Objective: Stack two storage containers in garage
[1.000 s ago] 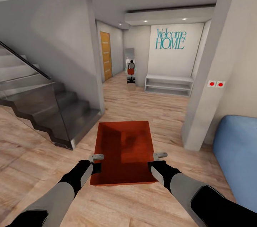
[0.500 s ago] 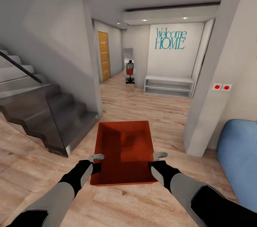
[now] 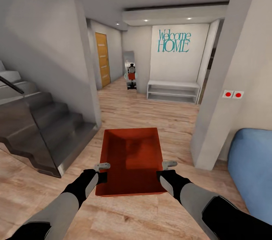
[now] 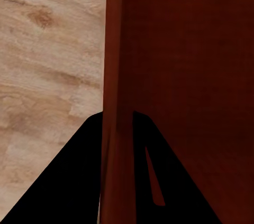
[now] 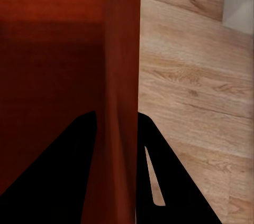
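Since a second ago the whole head view has slid left: the stairs [image 3: 41, 126] sit nearer the left edge, the "Welcome HOME" sign [image 3: 174, 41] and the white shelf [image 3: 173, 91] below it have moved left, so the camera has moved, while the bin [image 3: 130, 160] and both arms keep the same place in the view. One orange-red bin is carried low in front of the robot, above the light wood floor [image 3: 151, 111] of the living room, its open top up and its long sides running near to far. The left gripper [image 3: 101, 165] clamps the bin's left wall near the near corner; in the left wrist view its dark fingers [image 4: 79, 182] stand either side of the wall of the bin [image 4: 180, 76]. The right gripper [image 3: 169, 163] clamps the right wall in the same way, its fingers [image 5: 174, 182] straddling the bin [image 5: 53, 49]. A blue sofa [image 3: 251, 164] shows at the right edge, beside a beige wall with two red switches [image 3: 232, 94]. At the far left of the hall stands a wooden door [image 3: 102, 60].
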Tool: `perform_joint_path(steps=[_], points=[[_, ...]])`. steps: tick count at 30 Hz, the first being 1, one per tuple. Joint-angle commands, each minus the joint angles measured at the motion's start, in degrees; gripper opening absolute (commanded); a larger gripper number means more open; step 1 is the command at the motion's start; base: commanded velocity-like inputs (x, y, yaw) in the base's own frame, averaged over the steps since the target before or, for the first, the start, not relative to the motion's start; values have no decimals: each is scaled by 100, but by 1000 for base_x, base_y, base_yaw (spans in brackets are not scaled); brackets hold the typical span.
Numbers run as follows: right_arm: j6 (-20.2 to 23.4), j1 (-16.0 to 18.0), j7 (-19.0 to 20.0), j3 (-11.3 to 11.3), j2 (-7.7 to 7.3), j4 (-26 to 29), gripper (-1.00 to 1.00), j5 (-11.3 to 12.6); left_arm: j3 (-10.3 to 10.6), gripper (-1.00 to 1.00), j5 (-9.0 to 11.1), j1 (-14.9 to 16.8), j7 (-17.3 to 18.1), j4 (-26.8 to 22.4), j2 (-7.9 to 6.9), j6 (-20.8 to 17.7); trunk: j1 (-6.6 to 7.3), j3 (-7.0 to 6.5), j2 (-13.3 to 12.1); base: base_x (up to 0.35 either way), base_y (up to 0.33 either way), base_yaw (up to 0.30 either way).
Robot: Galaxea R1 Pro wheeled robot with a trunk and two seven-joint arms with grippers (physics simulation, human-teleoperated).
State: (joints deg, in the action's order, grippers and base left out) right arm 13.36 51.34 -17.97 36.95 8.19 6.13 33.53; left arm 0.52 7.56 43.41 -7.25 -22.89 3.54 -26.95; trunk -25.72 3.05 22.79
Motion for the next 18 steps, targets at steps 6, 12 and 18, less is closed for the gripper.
perform_joint_path(steps=[6,12,18], points=[[44,8,-31,5,42,35,-100,-180,-28,-100,-80,1,-72,4,8,-47,-7,13,13,322,0,-1],[44,8,-31,5,42,37,-100,-180,-26,-100,-79,1,-74,12,7,-47,-7,13,13,322,0,0],[44,8,-31,5,42,37,-100,-180,-25,-100,-79,1,-74,26,13,-47,-7,13,13,322,0,0]])
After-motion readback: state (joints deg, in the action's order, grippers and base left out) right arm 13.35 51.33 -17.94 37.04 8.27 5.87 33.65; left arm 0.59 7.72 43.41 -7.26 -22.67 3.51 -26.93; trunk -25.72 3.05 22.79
